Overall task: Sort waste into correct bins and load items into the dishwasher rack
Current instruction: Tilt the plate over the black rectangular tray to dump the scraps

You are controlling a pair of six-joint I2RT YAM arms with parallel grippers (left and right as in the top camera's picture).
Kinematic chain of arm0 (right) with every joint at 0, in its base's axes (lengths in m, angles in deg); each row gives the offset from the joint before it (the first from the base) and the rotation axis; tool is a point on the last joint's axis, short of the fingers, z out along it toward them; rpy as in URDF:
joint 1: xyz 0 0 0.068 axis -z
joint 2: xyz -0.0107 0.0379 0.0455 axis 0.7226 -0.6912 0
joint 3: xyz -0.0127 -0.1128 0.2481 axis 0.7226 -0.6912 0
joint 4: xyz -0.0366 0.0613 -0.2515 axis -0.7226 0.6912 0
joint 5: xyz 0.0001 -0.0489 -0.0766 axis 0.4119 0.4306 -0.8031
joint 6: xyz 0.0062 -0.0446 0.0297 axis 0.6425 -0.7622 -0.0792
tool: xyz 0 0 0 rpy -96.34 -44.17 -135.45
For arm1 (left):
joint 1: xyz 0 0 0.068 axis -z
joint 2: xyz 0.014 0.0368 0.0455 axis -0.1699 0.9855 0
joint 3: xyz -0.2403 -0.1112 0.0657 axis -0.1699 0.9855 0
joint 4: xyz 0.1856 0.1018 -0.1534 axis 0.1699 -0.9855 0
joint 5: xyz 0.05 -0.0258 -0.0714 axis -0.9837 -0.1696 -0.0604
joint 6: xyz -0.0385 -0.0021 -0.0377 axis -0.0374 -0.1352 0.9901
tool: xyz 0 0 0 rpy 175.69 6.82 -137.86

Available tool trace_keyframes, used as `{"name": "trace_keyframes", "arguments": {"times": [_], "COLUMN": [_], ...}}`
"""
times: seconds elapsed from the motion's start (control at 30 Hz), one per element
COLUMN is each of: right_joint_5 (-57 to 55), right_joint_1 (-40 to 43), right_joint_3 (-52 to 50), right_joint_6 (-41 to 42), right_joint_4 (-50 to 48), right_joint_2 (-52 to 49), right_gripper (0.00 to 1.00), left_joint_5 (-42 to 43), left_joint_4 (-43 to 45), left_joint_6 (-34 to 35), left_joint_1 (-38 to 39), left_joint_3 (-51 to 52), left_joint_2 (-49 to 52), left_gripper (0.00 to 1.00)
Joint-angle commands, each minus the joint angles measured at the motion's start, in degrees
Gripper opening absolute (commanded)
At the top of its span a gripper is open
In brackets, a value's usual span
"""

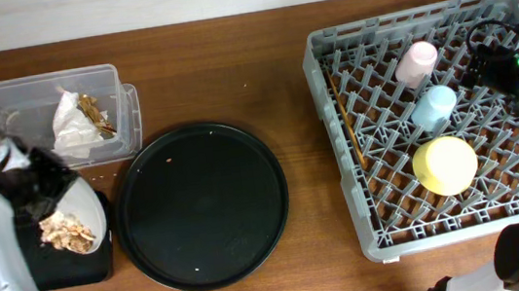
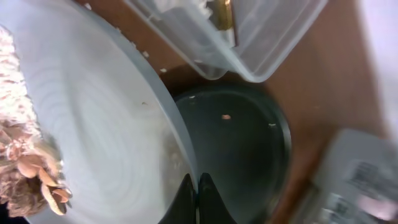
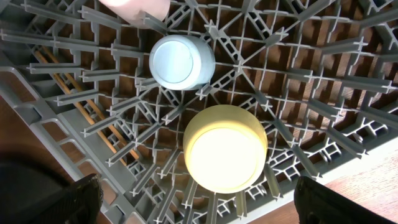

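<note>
My left gripper is shut on the rim of the pale plate, held tilted over the shallow black tray. Beige food scraps cling to the plate's lower side. The clear tub holds the white napkin and the brown wrapper. The grey rack holds the pink cup, the blue cup, the yellow bowl, all upside down, and the chopsticks. My right gripper is open and empty above the rack, over the bowl.
The large round black tray lies between the bins and the rack, with a few crumbs on it. The right arm hangs over the rack's far right corner. Brown tabletop surrounds everything.
</note>
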Motion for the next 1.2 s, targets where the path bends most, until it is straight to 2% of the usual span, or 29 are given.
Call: {"name": "trace_keyframes", "arguments": {"times": [0.0, 0.13, 0.27, 0.57, 0.67, 0.73, 0.8, 0.87, 0.93, 1.0, 1.07, 1.1, 1.13, 1.17], "right_joint_5": [-0.1, -0.1, -0.1, -0.1, -0.1, -0.1, -0.1, -0.1, -0.1, -0.1, -0.1, -0.1, -0.1, -0.1], "right_joint_1": [0.0, 0.0, 0.0, 0.0, 0.0, 0.0, 0.0, 0.0, 0.0, 0.0, 0.0, 0.0, 0.0, 0.0], "right_joint_3": [0.1, 0.1, 0.1, 0.1, 0.1, 0.1, 0.1, 0.1, 0.1, 0.1, 0.1, 0.1, 0.1, 0.1], "right_joint_6": [0.7, 0.7, 0.7, 0.7, 0.7, 0.7, 0.7, 0.7, 0.7, 0.7, 0.7, 0.7, 0.7, 0.7], "right_joint_4": [0.0, 0.0, 0.0, 0.0, 0.0, 0.0, 0.0, 0.0, 0.0, 0.0, 0.0, 0.0, 0.0, 0.0], "right_joint_2": [-0.2, -0.2, -0.2, -0.2, -0.2, -0.2, -0.2, -0.2, -0.2, -0.2, -0.2, -0.2, -0.2, -0.2], "right_gripper": [0.99, 0.99, 0.99, 0.99, 0.99, 0.99, 0.99, 0.99, 0.99, 0.99, 0.99, 0.99, 0.99, 0.99], "left_joint_5": [12.6, 17.1, 27.1, 35.4, 43.0, 41.4, 43.1, 42.3, 43.7, 47.1, 46.8, 49.3, 50.3, 48.0], "left_joint_4": [0.2, 0.1, -0.1, 0.4, -1.2, -0.2, -2.6, 0.4, -1.5, -1.4, -3.9, -6.6, -5.7, -5.1], "left_joint_6": [-4.5, -5.0, -8.4, -9.8, -14.1, -14.1, -15.0, -15.7, -15.1, -20.5, -18.6, -21.3, -24.5, -23.1], "left_joint_1": [-6.8, -12.3, -17.1, -22.9, -24.9, -26.6, -28.8, -30.2, -30.9, -30.9, -30.8, -30.8, -30.8, -30.8], "left_joint_3": [-1.0, -1.0, -0.5, 3.6, 4.1, 4.1, 4.1, 4.2, 4.2, 4.2, 4.2, 4.2, 4.2, 4.2], "left_joint_2": [-1.0, -1.0, -1.0, -1.0, -1.0, -1.0, -1.0, -1.0, -0.9, -0.9, -0.5, -0.6, -0.6, -0.4], "left_gripper": [0.01, 0.01, 0.01, 0.01, 0.01, 0.01, 0.01, 0.01, 0.01, 0.01, 0.01, 0.01, 0.01, 0.01]}}
